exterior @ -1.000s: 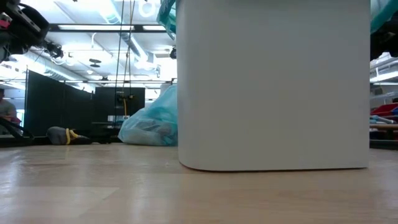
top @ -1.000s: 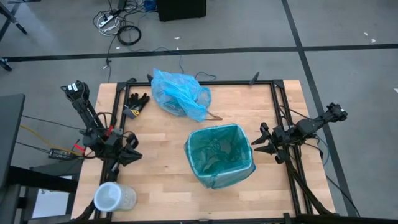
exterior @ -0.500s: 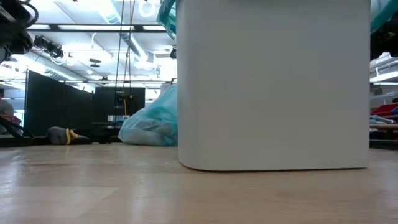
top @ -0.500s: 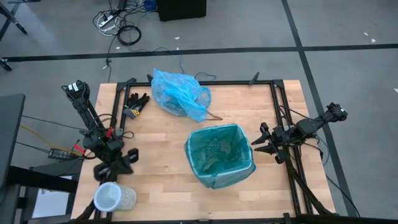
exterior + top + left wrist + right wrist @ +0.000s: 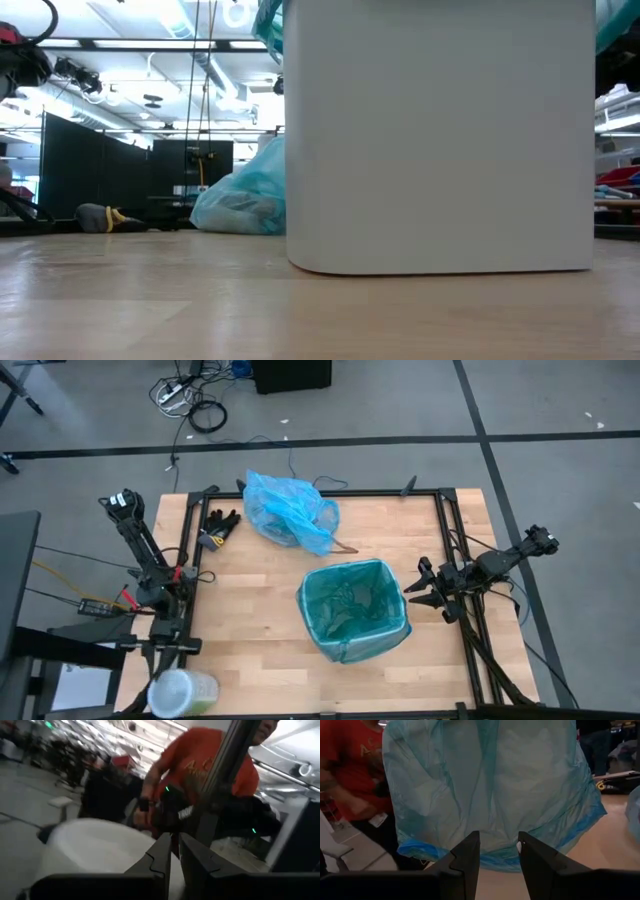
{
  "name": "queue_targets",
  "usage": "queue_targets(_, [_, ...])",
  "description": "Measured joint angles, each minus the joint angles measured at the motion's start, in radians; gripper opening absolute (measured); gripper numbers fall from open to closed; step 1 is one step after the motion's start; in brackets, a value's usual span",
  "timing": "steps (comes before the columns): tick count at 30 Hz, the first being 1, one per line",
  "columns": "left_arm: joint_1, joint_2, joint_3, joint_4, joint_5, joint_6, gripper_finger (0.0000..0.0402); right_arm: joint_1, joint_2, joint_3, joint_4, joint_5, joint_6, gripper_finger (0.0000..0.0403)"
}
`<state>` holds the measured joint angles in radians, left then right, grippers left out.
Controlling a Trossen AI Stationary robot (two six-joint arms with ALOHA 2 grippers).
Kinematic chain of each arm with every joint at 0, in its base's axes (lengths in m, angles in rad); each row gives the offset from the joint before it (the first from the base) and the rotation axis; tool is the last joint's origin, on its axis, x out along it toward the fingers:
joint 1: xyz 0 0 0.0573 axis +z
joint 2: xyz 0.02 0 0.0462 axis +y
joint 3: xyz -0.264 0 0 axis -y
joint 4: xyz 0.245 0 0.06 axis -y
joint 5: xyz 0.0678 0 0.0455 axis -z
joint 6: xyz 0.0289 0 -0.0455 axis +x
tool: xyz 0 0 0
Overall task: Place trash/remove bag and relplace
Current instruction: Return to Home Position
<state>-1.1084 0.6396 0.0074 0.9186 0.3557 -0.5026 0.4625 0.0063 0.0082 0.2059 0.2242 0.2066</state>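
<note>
Bin (image 5: 345,568) relined at centre, removed sky-blue bag (image 5: 290,510) lying upper centre; work apparently done, left gripper (image 5: 165,652) at lower left nearly closed, right gripper (image 5: 413,596) at centre right open, both empty.

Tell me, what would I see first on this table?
The white bin, lined with a green bag, stands in the middle of the table and is the biggest thing there. Behind it lies a puffy light-blue bag, with black gloves beside it. The left gripper waits at the table's left edge, the right gripper at the right edge, by the bin.
</note>
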Motion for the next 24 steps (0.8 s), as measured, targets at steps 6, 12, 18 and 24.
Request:
queue_targets(6, [0.0,0.001,0.0,-0.002,0.019,-0.001,0.0047,0.0,0.0,0.0,0.004,0.0,0.0,0.0125])
queue_targets(12, [0.0,0.001,0.0,0.002,0.016,-0.001,0.0047,0.0,0.0,0.0,0.004,0.0,0.0,0.0125])
queue_targets(18, [0.0,0.001,0.0,0.002,0.015,-0.001,0.0047,0.0,0.0,0.0,0.004,0.0,0.0,0.0125])
queue_targets(24, [0.0,0.001,0.0,0.003,0.015,-0.001,0.0047,0.0,0.0,0.0,0.004,0.0,0.0,0.0125])
